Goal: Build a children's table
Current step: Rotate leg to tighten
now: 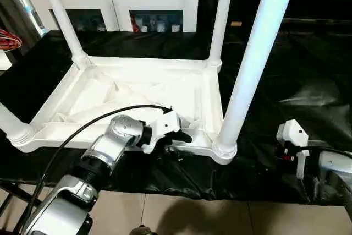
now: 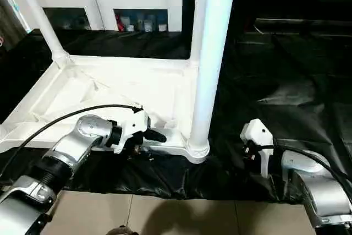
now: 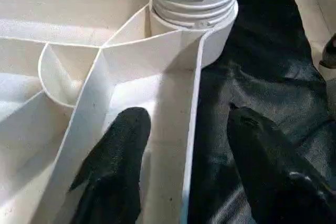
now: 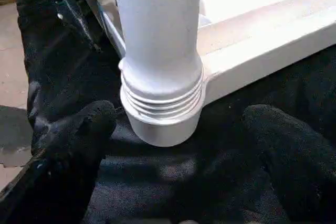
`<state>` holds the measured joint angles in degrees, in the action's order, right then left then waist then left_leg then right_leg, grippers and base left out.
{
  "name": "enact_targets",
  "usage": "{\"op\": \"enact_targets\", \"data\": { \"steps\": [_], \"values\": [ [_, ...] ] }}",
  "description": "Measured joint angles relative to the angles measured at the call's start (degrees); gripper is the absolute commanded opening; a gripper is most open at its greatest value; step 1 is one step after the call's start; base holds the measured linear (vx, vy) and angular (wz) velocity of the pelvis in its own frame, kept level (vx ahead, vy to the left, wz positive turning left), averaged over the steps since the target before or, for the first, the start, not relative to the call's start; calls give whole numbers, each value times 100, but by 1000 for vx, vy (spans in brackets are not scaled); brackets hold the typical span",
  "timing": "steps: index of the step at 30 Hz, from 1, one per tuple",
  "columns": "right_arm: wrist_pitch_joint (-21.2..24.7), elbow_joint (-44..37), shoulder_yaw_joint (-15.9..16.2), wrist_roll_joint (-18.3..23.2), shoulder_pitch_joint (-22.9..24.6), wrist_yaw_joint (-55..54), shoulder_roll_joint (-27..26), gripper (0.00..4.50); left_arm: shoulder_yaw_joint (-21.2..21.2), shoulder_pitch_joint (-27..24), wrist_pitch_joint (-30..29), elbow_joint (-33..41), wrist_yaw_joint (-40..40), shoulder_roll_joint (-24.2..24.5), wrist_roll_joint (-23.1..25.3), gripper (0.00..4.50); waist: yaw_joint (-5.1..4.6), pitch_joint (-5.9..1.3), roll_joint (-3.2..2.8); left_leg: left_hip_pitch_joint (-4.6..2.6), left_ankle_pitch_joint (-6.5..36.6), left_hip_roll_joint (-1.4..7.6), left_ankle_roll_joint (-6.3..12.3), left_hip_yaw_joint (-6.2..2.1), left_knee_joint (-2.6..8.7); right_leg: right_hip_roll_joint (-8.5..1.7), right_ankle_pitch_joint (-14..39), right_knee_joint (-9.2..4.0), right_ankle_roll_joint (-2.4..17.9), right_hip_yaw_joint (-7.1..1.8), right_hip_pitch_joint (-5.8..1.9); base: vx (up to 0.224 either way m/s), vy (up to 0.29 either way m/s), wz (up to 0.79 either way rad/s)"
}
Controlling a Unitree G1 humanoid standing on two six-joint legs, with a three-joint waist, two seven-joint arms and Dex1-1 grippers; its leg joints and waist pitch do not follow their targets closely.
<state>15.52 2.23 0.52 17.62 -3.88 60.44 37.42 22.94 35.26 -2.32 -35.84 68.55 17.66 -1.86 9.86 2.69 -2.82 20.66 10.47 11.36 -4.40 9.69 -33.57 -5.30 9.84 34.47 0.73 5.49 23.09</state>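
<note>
We see the tabletop [image 1: 137, 94] lying upside down on the black sheet [image 1: 308, 81], legs [image 1: 256, 59] standing in its corner sockets. Our left gripper [image 3: 184, 156] straddles the near rim (one finger [image 3: 113, 166] inside, nothing clamped). Our right gripper [image 4: 178, 156] hangs released beside the near leg.

**White plastic on black sheeting**

The tabletop [image 1: 137, 89] is smooth white plastic with a slight sheen, its ribs thin-walled. The legs [image 1: 250, 64] look glossy, with ridged rings at the base. Under them lies a crinkled, shiny black sheet [image 1: 308, 86]. The forearms [image 1: 113, 141] are brushed silver metal; the fingers [image 3: 113, 166] are matt black.
</note>
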Motion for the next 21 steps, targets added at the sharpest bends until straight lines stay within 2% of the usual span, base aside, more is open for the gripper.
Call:
{"op": "enact_targets", "data": {
  "steps": [11, 14, 18, 21],
  "values": [
    [185, -192, 1, 1, 98, -21, 9, 450, -7, 106, 3, -168, -23, -7, 84, 146, 0, -2, -3, 0, 0, 0, 0, -1, -1, 0, 0, -1, 0, 1, -1, 0, 0, 0],
    [186, -205, 1, 1, 98, -22, 18, 450, -5, 147, 9, -220, -22, -7, 129, 108, 2, -2, -3, 2, 0, 0, 0, -2, 0, 0, 0, -2, 0, 2, -1, 0, 0, 0],
    [189, -205, 2, 1, 98, -25, 30, 450, 39, 159, 65, -221, 12, -8, 171, 85, 4, -3, -4, 3, 0, 0, 0, -2, -1, 0, 0, -3, 0, 3, -1, 0, 0, 0],
    [189, -205, 5, -2, 98, -26, 30, 450, 110, 178, 167, -222, 38, 6, 297, 52, 4, -6, -10, -2, 0, 0, 0, -2, -2, -1, -1, -3, -1, 2, -5, 0, 0, 0]
  ]
}}
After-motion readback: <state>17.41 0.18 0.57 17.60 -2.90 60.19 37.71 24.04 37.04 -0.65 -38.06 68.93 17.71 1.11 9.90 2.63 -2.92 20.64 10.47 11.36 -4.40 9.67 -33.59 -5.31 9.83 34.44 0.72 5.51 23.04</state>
